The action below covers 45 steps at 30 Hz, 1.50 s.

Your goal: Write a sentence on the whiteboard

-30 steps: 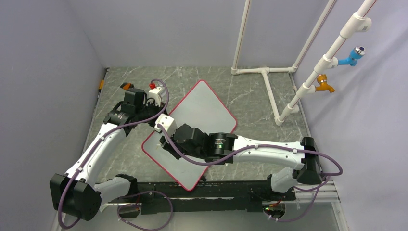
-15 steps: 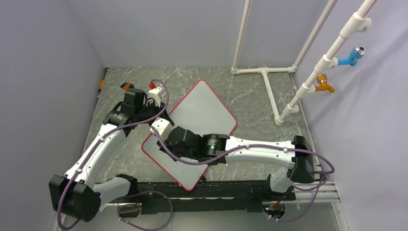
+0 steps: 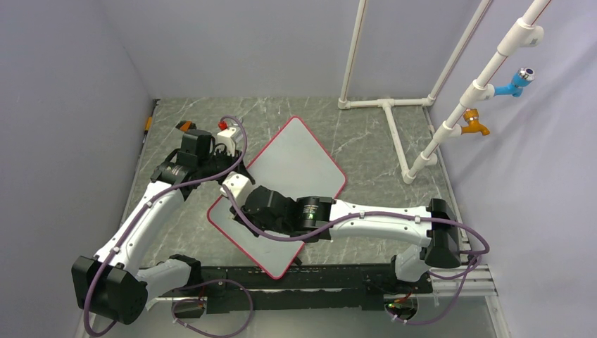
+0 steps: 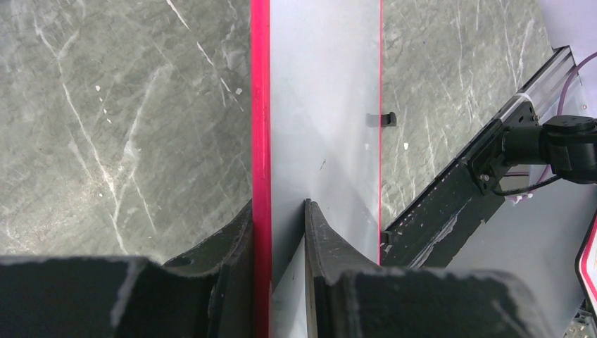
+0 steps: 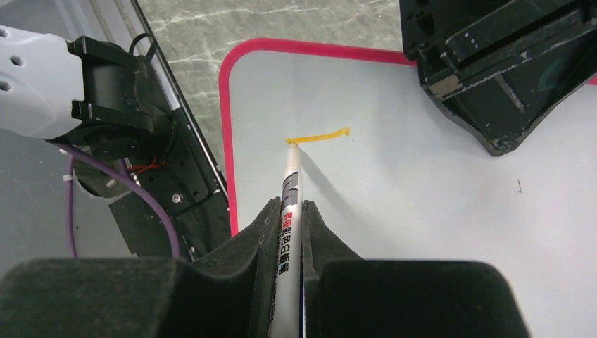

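Yellow stroke [image 5: 318, 135] on whiteboard [image 5: 422, 211] — right tool [image 5: 288, 205] grips the marker [image 5: 291, 172].

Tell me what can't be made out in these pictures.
- Top view: the marker tip and yellow stroke are hidden under the right arm.
- Right wrist view: the marker label is too small to read, and its rear end is hidden inside the right gripper.
- Left wrist view: the board is cut off by the frame edges, and no writing shows.

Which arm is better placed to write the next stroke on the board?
Right. The right hand grips the marker, tip on the whiteboard at the yellow stroke. The left hand is clamped on the board's red rim.
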Each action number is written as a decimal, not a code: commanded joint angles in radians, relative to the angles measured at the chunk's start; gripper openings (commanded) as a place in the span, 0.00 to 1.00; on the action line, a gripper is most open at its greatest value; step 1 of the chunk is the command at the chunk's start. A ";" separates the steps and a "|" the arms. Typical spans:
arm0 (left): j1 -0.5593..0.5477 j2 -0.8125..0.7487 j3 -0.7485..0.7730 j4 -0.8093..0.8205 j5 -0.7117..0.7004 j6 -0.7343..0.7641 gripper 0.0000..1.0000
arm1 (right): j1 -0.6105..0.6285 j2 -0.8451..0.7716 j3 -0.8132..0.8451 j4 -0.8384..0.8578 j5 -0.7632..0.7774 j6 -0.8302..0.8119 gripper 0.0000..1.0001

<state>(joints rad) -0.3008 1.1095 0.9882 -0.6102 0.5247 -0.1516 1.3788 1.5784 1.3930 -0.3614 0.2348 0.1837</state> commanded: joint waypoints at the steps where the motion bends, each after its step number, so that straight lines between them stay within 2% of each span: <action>1: -0.004 -0.026 0.009 0.056 -0.099 0.076 0.00 | 0.003 -0.028 -0.038 -0.052 0.016 0.030 0.00; 9: -0.004 -0.025 0.006 0.057 -0.104 0.076 0.00 | 0.012 -0.068 -0.124 -0.099 -0.017 0.057 0.00; 27: -0.012 -0.018 0.005 0.054 -0.116 0.078 0.00 | 0.033 -0.170 -0.096 -0.036 0.028 0.054 0.00; 45: -0.023 -0.015 0.005 0.051 -0.126 0.083 0.00 | 0.029 -0.068 -0.089 0.047 0.030 0.025 0.00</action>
<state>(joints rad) -0.3153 1.1095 0.9874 -0.6018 0.5140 -0.1535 1.4078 1.5002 1.2816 -0.3622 0.2459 0.2253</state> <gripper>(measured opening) 0.265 0.143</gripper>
